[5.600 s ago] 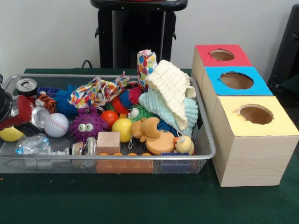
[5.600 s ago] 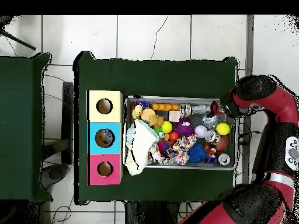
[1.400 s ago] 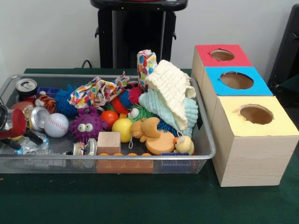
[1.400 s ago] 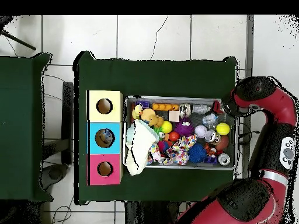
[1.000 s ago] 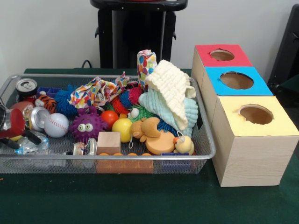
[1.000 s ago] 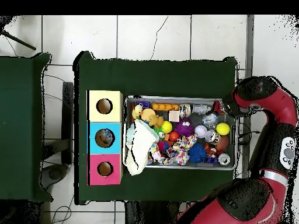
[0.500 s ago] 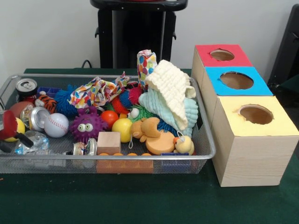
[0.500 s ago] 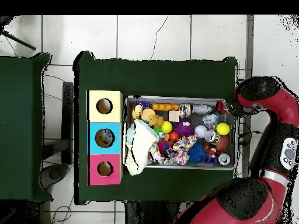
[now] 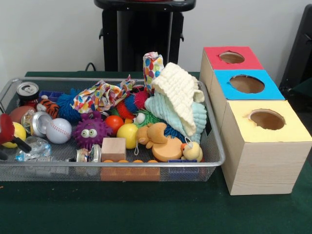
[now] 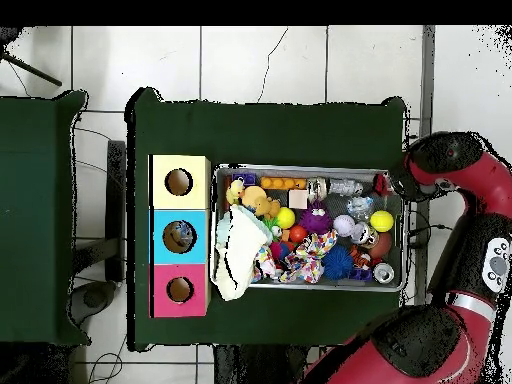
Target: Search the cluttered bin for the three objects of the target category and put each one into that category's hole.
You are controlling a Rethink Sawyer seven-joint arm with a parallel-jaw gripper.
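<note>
The wire mesh bin [image 9: 215,152] is heaped with toys, balls, cans and cloths. At its left end lie a yellow ball [image 9: 18,133], a silver can [image 9: 40,123], a baseball [image 9: 59,130] and a crumpled clear bottle [image 9: 35,149]. My gripper [image 9: 14,152] shows only partly at the picture's left edge, low over that end. It is open with nothing in it. In the overhead view the gripper [image 10: 386,184] sits at the bin's right end beside the rim [image 10: 310,168]. Red [image 9: 231,57], blue [image 9: 247,84] and yellow [image 9: 266,119] hole boxes stand to the bin's right.
A cream cloth [image 9: 180,92] and a mint cloth [image 9: 165,111] pile high at the bin's right end. A purple spiky ball [image 9: 91,132], a wooden cube [image 9: 113,148], an orange bear [image 9: 156,134] and a rubber duck [image 9: 192,152] line the front. A soda can [image 9: 28,90] stands at the back left.
My gripper has slid toward the picture's left edge in the front view, uncovering the yellow ball. It carries nothing, and the bin's contents have not moved.
</note>
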